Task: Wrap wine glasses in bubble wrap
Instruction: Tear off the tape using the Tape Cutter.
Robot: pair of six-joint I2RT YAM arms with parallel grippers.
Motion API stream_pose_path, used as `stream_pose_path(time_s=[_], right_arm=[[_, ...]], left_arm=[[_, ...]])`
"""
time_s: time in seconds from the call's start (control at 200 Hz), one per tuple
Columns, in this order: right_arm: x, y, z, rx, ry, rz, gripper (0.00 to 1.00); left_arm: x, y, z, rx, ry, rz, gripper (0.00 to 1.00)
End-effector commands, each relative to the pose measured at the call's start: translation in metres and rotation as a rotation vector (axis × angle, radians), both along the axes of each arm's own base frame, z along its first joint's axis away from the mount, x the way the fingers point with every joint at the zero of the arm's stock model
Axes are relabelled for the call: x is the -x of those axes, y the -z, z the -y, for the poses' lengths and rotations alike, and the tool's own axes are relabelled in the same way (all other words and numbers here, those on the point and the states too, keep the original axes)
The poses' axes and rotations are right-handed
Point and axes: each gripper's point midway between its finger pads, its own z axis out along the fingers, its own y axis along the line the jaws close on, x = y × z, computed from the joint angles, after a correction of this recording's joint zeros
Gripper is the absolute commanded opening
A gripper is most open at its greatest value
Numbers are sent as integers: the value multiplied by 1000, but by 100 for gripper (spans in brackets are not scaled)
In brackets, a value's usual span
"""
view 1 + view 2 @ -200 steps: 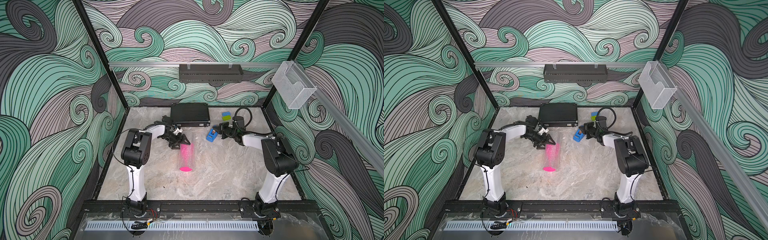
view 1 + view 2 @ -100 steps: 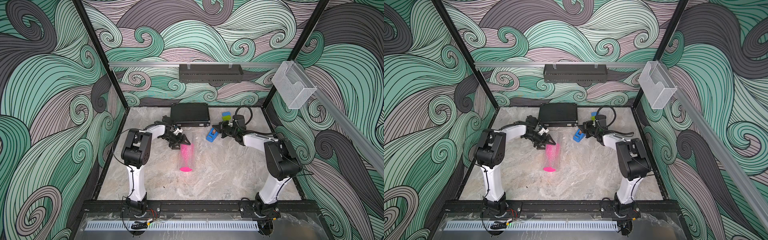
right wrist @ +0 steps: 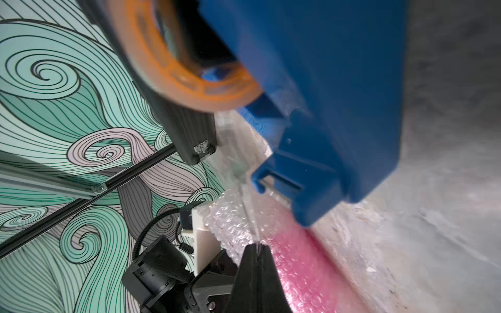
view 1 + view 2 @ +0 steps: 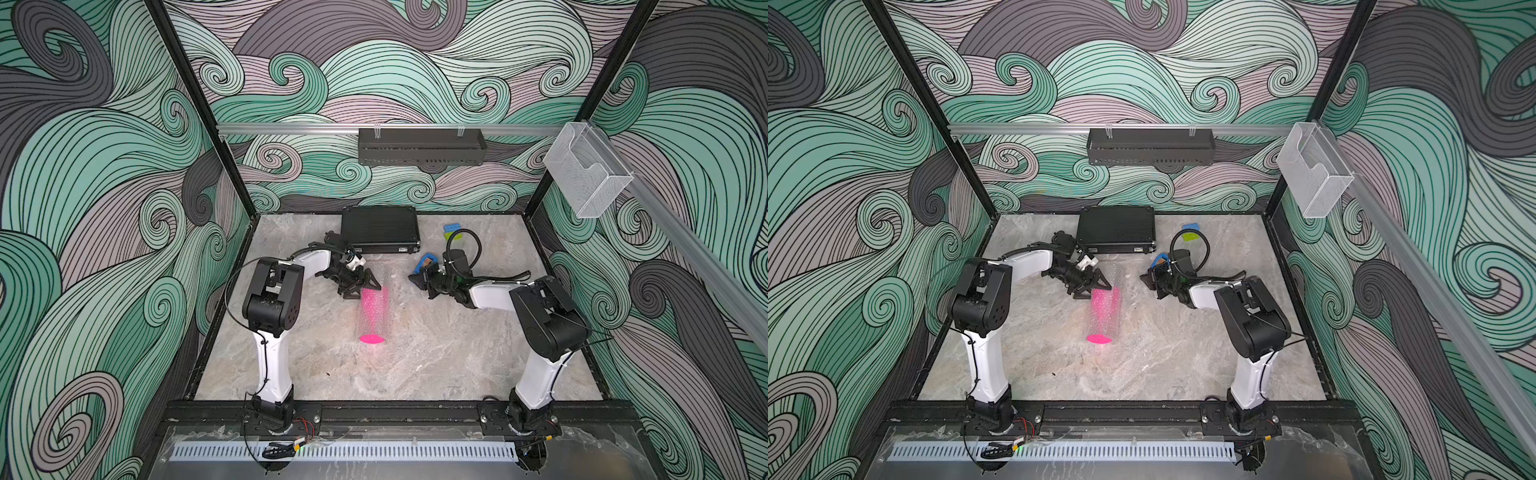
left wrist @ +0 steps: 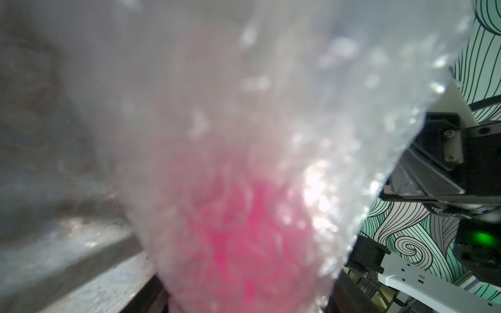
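Observation:
The magenta wine glass point(image 4: 372, 316) lies on its side mid-table, rolled up in bubble wrap point(image 4: 384, 276); its pink foot faces the front in both top views. My left gripper point(image 4: 362, 289) stands wide across the roll's far end, its jaws closed against the wrap. In the left wrist view the bubble wrap point(image 5: 244, 108) fills most of the picture and hides the fingers. My right gripper point(image 3: 256, 245) is shut on a strip of clear tape point(image 3: 248, 211) that runs back to the blue tape dispenser point(image 3: 325, 108). In a top view the right gripper point(image 4: 1148, 279) hangs just right of the roll point(image 4: 1102, 311).
The blue tape dispenser point(image 4: 428, 261) sits behind the right gripper. A black case point(image 4: 380, 228) lies at the back, with small blue and green items point(image 4: 453, 230) to its right. A black shelf point(image 4: 419, 145) and a clear bin point(image 4: 586, 174) hang on the walls above the marble table point(image 4: 415, 365).
My right gripper has drawn a little toward the front and away from the dispenser, still shut. The left arm and the wrapped glass have not moved.

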Motion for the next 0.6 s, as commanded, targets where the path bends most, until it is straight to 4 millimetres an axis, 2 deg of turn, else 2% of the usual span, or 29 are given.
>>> stream_pose_path(time_s=[0.0, 0.16, 0.4, 0.47, 0.595], right_arm=[[8, 16, 5, 53, 10, -20, 0], [23, 33, 18, 129, 32, -48, 0], [21, 57, 3, 106, 11, -84, 0], [21, 56, -2, 88, 5, -85, 0], [21, 37, -1, 100, -5, -56, 0]], left_arm=[[31, 38, -12, -135, 15, -137, 72], [31, 38, -11, -131, 12, -139, 72], [33, 38, -11, -128, 12, -139, 72], [31, 37, -11, -131, 14, -140, 72], [32, 36, -10, -126, 13, -134, 72]])
